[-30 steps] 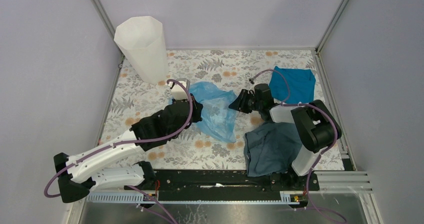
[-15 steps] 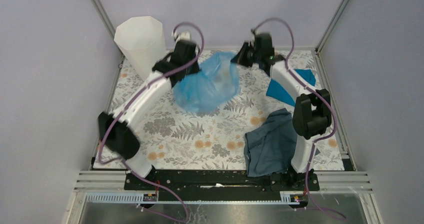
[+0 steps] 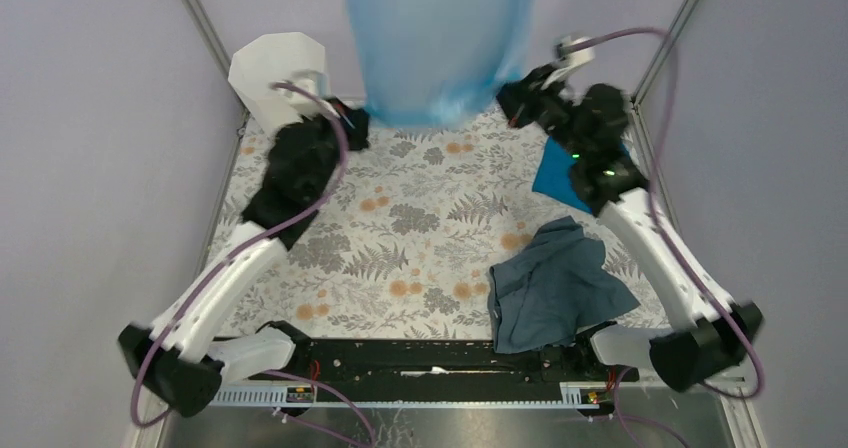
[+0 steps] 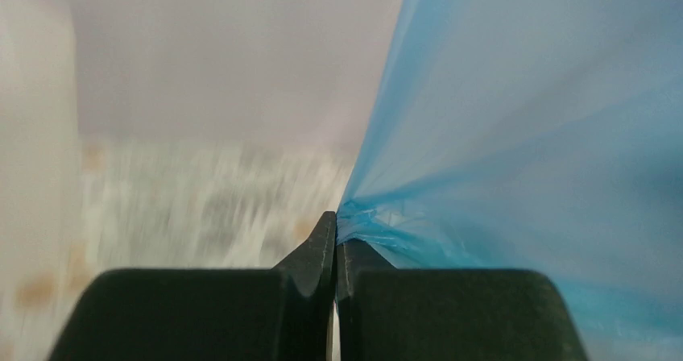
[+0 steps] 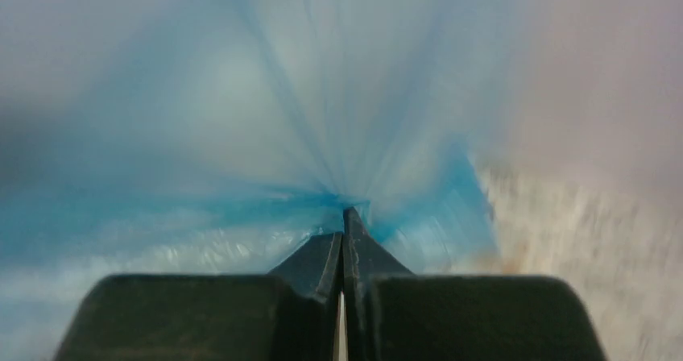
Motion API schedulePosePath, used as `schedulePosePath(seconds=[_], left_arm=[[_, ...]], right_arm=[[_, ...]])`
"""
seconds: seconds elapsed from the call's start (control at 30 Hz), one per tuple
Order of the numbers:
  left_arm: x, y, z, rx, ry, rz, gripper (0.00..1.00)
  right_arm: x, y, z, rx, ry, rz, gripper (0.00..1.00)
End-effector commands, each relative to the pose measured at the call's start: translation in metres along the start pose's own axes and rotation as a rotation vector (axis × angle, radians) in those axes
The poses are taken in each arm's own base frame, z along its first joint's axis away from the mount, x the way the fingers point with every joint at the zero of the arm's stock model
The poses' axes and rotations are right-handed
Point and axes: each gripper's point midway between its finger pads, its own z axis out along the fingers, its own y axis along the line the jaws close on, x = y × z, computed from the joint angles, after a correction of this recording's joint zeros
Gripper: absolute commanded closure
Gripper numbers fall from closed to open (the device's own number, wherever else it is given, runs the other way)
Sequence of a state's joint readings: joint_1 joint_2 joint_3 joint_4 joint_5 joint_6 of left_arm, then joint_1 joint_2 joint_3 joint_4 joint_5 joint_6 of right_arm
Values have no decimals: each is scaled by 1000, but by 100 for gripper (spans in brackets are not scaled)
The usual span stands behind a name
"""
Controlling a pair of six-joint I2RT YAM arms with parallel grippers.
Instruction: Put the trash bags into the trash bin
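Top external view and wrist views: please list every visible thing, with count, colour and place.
trash bag: 1, translucent light blue, held in the air over the far middle, between both end effectors
trash bin: 1, white, far left corner, partly behind the left arm
teal cloth: 1, teal-blue, far right, partly under the right arm
dark cloth: 1, grey-blue, near right, crumpled
table cover: 1, pale floral print, under everything
left end effector: 1, black, shut on the trash bag
right end effector: 1, black, shut on the trash bag
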State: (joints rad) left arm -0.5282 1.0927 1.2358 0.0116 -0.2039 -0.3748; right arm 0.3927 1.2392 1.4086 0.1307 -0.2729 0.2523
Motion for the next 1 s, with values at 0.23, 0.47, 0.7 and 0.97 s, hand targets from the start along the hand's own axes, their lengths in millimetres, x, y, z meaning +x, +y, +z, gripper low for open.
schedulePosePath(seconds=[0.23,0.47,0.7,0.97], left_arm=[[248,67,-105,-129,681,-199,100],[107,-12,-94,105,484,-270,100],[73,-41,-95,186,460,-363,100],[108,-108,-89,370,522,-476,100]], right_arm=[[298,-26,-75,113,705,361,100],[164,1,-51,78,595,253,100],[141,30,-60,-49,497,296,100],[158,64,-62,-276,510,408,94]])
